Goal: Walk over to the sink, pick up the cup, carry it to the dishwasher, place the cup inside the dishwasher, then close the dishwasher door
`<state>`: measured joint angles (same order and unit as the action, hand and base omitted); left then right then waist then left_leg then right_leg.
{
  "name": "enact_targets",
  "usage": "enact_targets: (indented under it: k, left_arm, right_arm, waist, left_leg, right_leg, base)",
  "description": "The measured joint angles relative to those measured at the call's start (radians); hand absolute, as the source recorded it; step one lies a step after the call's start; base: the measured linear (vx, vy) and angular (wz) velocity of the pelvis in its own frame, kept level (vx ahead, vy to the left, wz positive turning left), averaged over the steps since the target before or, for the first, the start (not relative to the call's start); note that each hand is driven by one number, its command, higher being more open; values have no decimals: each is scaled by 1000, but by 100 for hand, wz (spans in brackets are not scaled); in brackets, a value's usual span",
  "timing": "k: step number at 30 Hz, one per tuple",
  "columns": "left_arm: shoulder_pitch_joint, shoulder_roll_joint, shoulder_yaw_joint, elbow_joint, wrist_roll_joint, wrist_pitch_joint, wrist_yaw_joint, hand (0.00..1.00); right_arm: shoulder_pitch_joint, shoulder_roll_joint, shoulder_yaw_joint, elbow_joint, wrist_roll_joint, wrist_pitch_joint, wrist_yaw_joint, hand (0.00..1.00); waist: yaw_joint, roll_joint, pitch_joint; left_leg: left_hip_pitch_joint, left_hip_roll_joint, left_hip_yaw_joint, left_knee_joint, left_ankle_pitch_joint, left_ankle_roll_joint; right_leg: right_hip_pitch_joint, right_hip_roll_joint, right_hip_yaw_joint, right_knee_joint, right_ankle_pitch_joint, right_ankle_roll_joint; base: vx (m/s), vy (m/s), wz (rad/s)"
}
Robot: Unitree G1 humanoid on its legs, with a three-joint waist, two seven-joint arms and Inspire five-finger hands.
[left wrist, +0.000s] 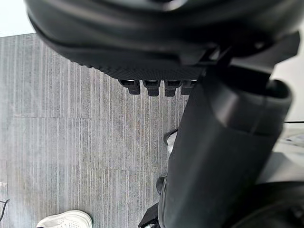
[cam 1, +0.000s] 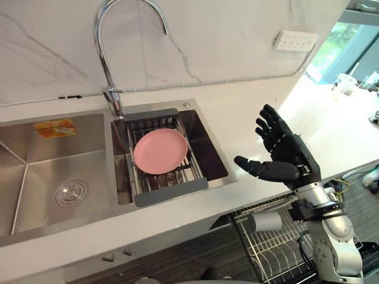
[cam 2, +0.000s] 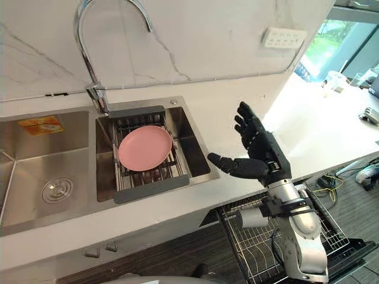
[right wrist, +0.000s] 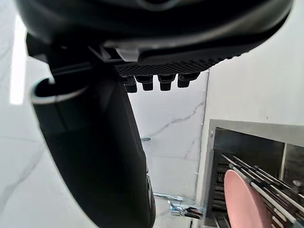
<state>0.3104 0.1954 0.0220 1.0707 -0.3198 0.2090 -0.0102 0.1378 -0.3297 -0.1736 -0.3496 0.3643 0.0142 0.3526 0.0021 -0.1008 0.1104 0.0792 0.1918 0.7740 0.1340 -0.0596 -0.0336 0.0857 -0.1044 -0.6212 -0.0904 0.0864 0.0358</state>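
Right hand (cam 1: 288, 155) hovers wide open, empty; the cup (cam 1: 266, 222) lies in the dishwasher rack (cam 1: 278, 251) beneath it. Left hand (left wrist: 156, 57) hangs relaxed.

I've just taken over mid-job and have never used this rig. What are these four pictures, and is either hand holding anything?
It is a two-legged humanoid with dark fingered hands. The two wide pictures come from its head camera, looking down at a white counter with a steel sink. A pink plate lies on a rack across the sink's right basin, in front of the tap. The right hand hovers open over the counter, holding nothing. Lower down, the dishwasher basket stands pulled out, with a pale cup lying in it. The other two pictures come from wrist cameras. The left hand hangs open over grey floor, near a person's shoe.
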Motion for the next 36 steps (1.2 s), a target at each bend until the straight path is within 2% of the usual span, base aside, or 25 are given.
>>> enact_targets:
  k: [8, 14, 20, 28, 36]
  left_arm:
    - [3, -1, 14, -1, 5, 0, -1, 100]
    - [1, -8, 31, -1, 7, 0, -2, 100]
    - [1, -18, 68, -4, 28, -1, -15, 100]
    - [-4, -20, 70, -19, 49, -3, -22, 100]
    - [2, -28, 91, -41, 70, 2, -34, 100]
  right_arm:
    - [-140, -38, 104, 181, -235, 39, -28, 100]
    - [-243, -57, 142, 364, -396, 41, -79, 100]
    - [-335, -63, 143, 488, -479, 41, -145, 100]
    - [-406, -63, 170, 592, -560, 41, -164, 100]
    - [-435, -64, 186, 640, -605, 41, -164, 100]
  waist:
    - [15, -3, -15]
    - [54, 3, -25]
    - [80, 5, -26]
    - [118, 9, -27]
    - [126, 13, -30]
  left_leg:
    - [-16, -38, -82, -85, 55, 18]
    - [-28, -53, -136, -136, 98, 20]
    - [-41, -56, -186, -166, 138, 20]
    - [-52, -55, -218, -186, 154, 21]
    - [-65, -53, -245, -195, 165, 18]
  right_leg:
    - [6, -10, -80, -1, -1, 3]
    - [6, -7, -124, 0, 3, -12]
    - [8, 3, -150, 0, -2, -20]
    - [8, 14, -154, 0, -12, -26]
    - [8, 20, -176, 4, -22, -28]
  base:
    - [-62, 58, 31]
    - [-2, 37, 23]
    - [22, 31, 24]
    - [3, 36, 13]
    - [3, 44, 9]
